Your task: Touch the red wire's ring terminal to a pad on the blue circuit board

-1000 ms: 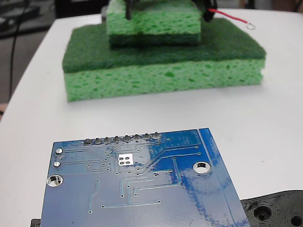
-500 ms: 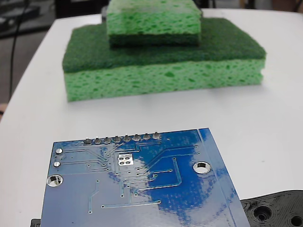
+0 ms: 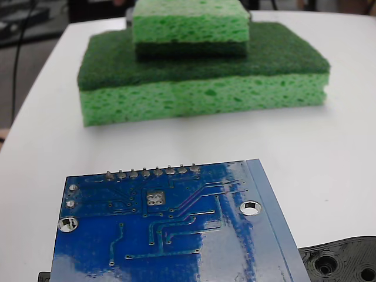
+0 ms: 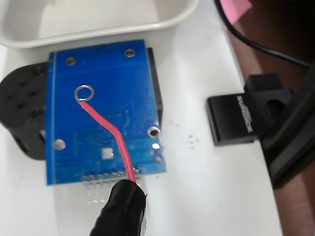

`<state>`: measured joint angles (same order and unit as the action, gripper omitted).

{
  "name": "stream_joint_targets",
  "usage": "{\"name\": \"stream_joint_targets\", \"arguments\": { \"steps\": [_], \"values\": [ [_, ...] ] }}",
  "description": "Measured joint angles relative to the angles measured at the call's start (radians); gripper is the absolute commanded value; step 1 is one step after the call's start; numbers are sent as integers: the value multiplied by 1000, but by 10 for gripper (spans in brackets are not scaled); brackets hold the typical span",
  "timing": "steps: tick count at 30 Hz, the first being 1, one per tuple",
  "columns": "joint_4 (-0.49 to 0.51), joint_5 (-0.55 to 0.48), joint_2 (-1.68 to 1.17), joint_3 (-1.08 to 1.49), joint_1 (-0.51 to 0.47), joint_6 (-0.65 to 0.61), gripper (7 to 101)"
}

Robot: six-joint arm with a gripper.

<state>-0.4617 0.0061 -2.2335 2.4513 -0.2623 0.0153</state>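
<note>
White surface [image 4: 206, 162] now: wire's left the sponges, gripper seen holding it, ring terminal [image 4: 84, 93] ahead over the blue circuit board [image 4: 101, 113], past the pad [image 4: 106, 153].

In the fixed view, my red wire [image 4: 109, 130] and its ring terminal [image 4: 84, 93] are no longer showing at one o'clock above the green sponges [image 3: 200, 70], where they were hanging a second ago beside a dark part of my arm; that corner emptied half a second ago. The glare on the blue circuit board [image 3: 176, 235] is shifting, its left half now darker, and the pad [image 3: 155, 198] is looking dull grey instead of bright white.
</note>
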Motion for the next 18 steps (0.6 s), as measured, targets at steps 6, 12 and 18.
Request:
{"name": "stream_joint_targets", "arguments": {
  "steps": [6,12,18],
  "values": [
    [71,17,67,20,5,23,1003],
    [117,12,158,11,18,31,1003],
    [150,6,236,-14,29,35,1003]
  ]
}}
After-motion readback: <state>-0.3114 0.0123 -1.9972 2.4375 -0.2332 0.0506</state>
